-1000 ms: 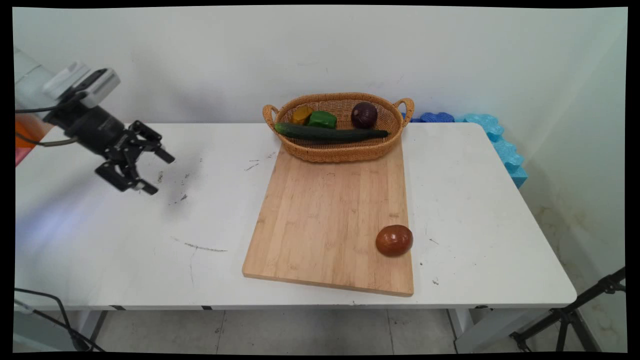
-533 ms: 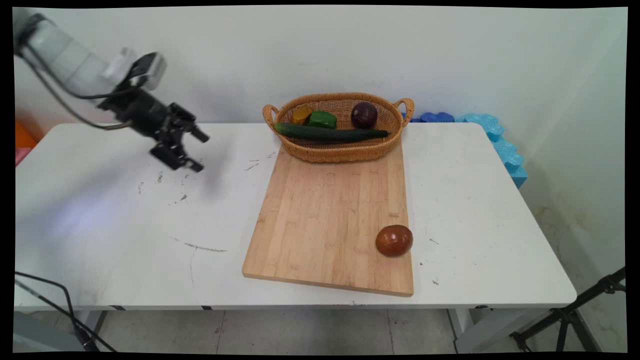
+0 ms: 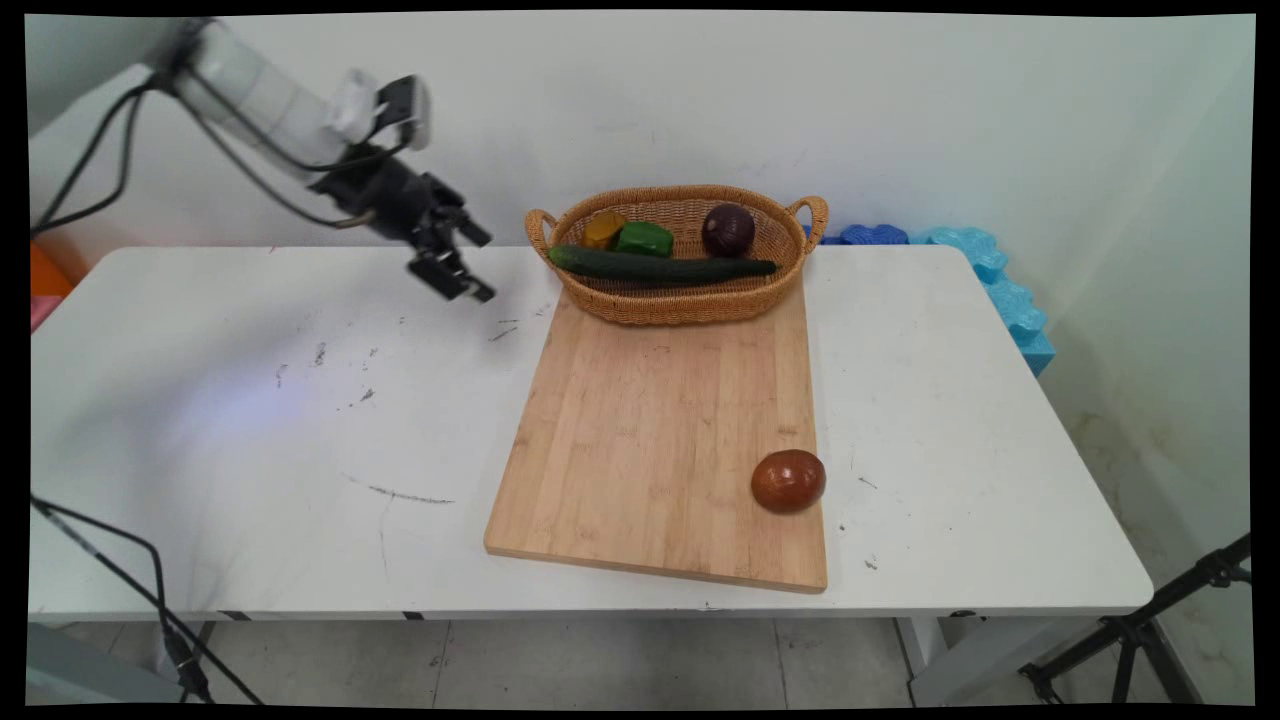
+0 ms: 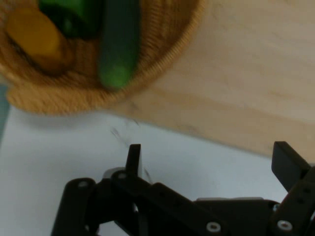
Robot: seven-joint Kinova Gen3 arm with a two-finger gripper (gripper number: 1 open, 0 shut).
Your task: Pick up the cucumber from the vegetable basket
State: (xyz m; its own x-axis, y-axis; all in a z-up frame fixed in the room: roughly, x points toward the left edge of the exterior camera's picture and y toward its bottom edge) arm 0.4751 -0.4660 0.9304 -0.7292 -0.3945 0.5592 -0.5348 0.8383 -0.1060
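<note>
Main view had my gripper (image 3: pixel 482 267) up in the air over the far left part of the white table (image 3: pixel 200 450), fingers spread wide with nothing between them, hanging just left of the wicker basket (image 3: pixel 690 300) and clear of it. Black cables (image 3: pixel 90 170) drooped from my arm behind me. That basket sat at the far end of the wooden cutting board (image 3: pixel 660 440), its near wall overlapping the board's far edge, and it carried a long cucumber (image 3: pixel 660 267) laid across it, with a green pepper (image 3: pixel 644 238) and a yellow piece (image 3: pixel 604 229) behind the cucumber's left end, and a dark purple onion (image 3: pixel 728 230) toward the right handle. Down at the board's near right corner lay a reddish-brown round fruit (image 3: pixel 789 481), well apart from me and from the basket. Blue foam blocks (image 3: pixel 990 280) lined the table's far right edge by the wall. Hand view gave me the basket's (image 4: pixel 98 93) rim close ahead, the cucumber's (image 4: pixel 118 49) tip poking toward me, the yellow piece (image 4: pixel 37 42) and the green pepper (image 4: pixel 64 12) beside it, the board (image 4: pixel 246 73) stretching off to one side, and my two fingers (image 4: pixel 133 157) standing well apart over bare table (image 4: pixel 59 152).
</note>
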